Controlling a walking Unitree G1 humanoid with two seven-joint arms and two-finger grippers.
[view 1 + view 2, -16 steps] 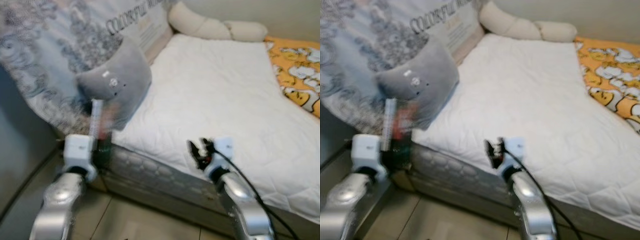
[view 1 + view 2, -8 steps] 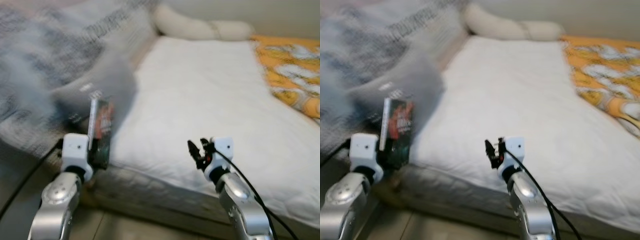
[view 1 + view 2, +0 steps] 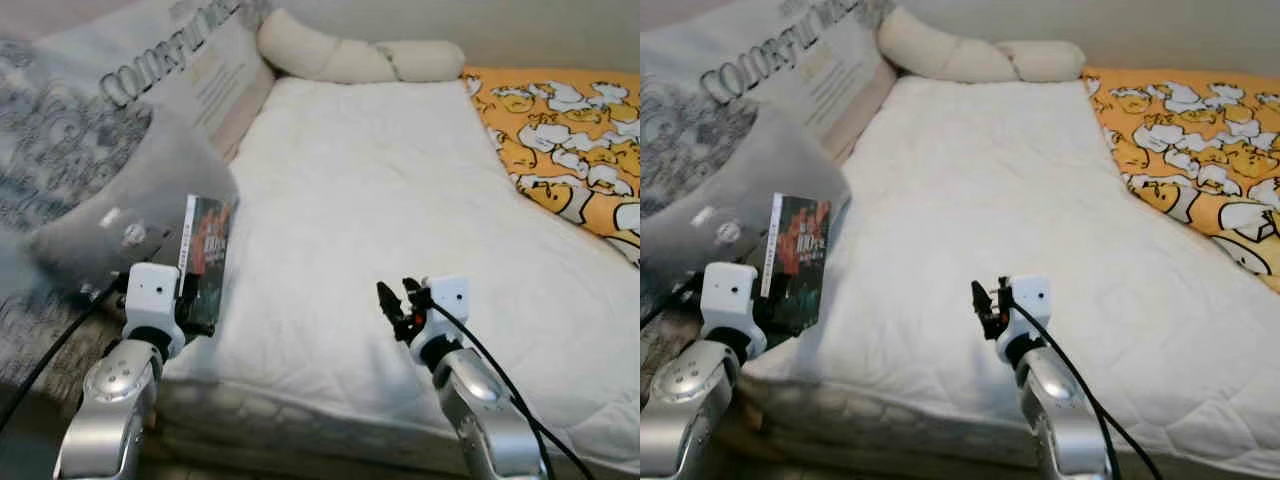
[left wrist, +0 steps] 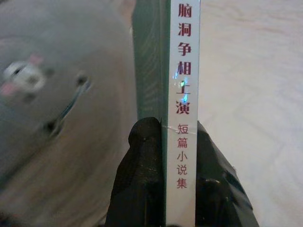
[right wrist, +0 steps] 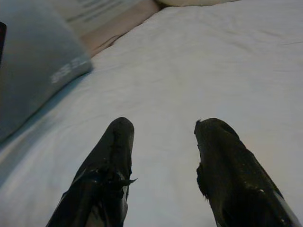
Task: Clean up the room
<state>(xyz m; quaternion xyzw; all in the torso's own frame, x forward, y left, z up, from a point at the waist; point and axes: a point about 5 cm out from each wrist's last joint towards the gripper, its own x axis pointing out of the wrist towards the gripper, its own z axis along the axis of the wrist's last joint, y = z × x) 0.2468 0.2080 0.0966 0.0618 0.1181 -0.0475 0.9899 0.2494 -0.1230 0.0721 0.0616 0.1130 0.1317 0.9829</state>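
**Book held upright at the bed's edge**

White quilted bedding covers the bed (image 3: 400, 180), which runs away from the robot toward a pale wall.

Left claw (image 4: 173, 156): its two black fingers (image 4: 139, 179) are clenched on the lower end of a book (image 3: 205, 262), one finger on each side of it. The book stands upright in the grip, its dark cover with white lettering over a red picture turned toward the mattress and its white spine (image 4: 183, 94), printed with red Chinese characters, facing the wrist camera. It is held over the near left corner of the bed, just beside a grey cushion (image 3: 130, 215) that leans at the bed's left side. I cannot tell whether book and cushion touch.

Right claw (image 5: 163, 142): released, with its two fingers spread apart and nothing between them. It hovers low over the white bedding near the front edge of the bed, well apart from the book. A black cable (image 3: 500, 370) runs along the right arm.

Behind the grey cushion lies a large pale pillow (image 3: 120, 90) with grey patterning and printed lettering. At the far end of the bed a cream bolster (image 3: 350, 58) lies across the head. An orange blanket (image 3: 570, 130) printed with white cartoon figures covers the bed's right side.
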